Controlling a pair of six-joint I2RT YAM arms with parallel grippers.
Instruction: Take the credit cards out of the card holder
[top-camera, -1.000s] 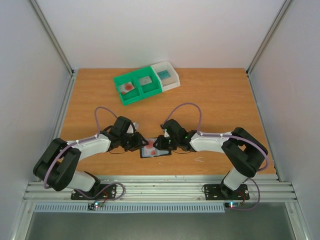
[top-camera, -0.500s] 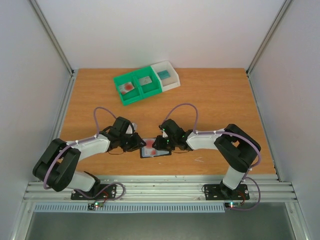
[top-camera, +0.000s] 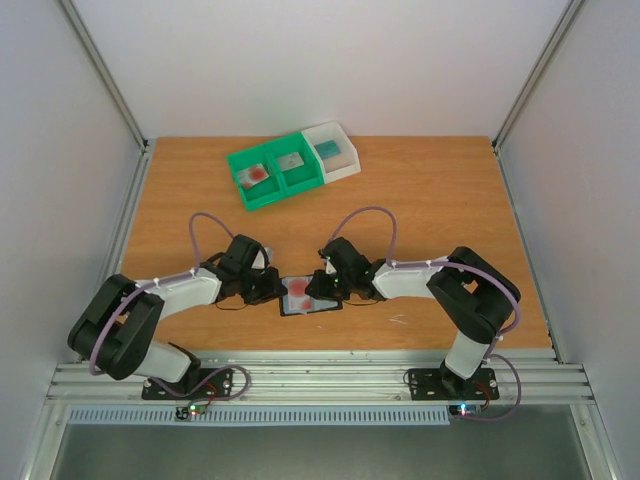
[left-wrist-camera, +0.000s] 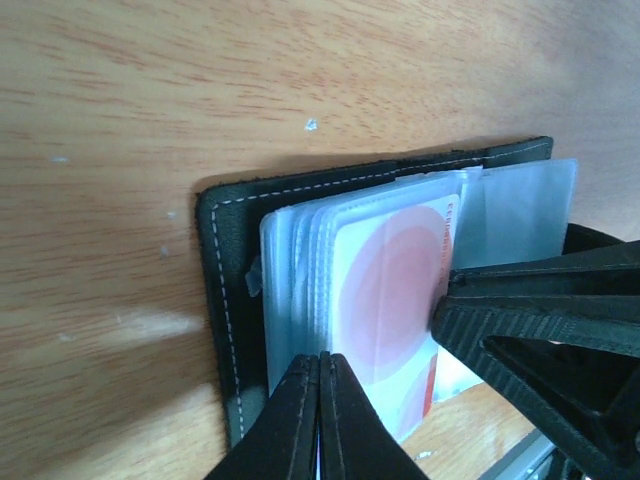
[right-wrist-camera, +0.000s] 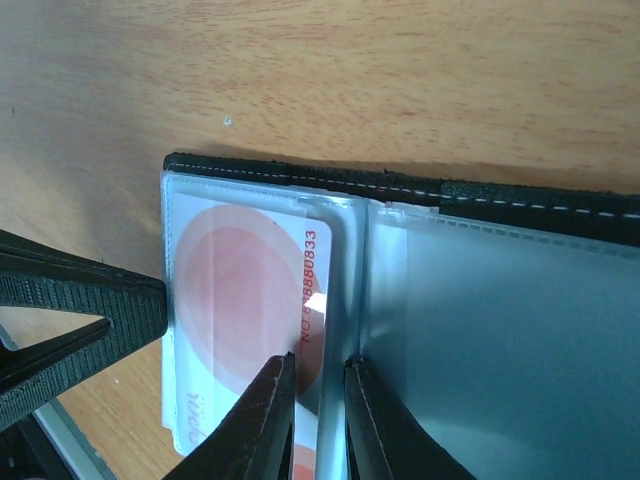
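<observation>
The black card holder (top-camera: 311, 297) lies open on the table between my two grippers. In the left wrist view its black stitched cover (left-wrist-camera: 222, 300) frames clear sleeves, and a credit card (left-wrist-camera: 385, 290), white with a red blotch, lies on top. My left gripper (left-wrist-camera: 320, 365) is shut, its tips resting on the near edge of the sleeves. In the right wrist view my right gripper (right-wrist-camera: 318, 385) has its jaws a narrow gap apart, straddling the inner edge of the same credit card (right-wrist-camera: 240, 290) beside the holder's fold (right-wrist-camera: 365, 290). In the top view the left gripper (top-camera: 273, 291) and the right gripper (top-camera: 325, 289) flank the holder.
A green bin (top-camera: 275, 172) with two compartments and a white bin (top-camera: 333, 152) stand at the back of the table. A red-blotched card (top-camera: 256, 175) lies in the green bin. The table's front edge runs a short way in front of the holder.
My right gripper has hardly moved. The left arm and the holder have hardly moved.
</observation>
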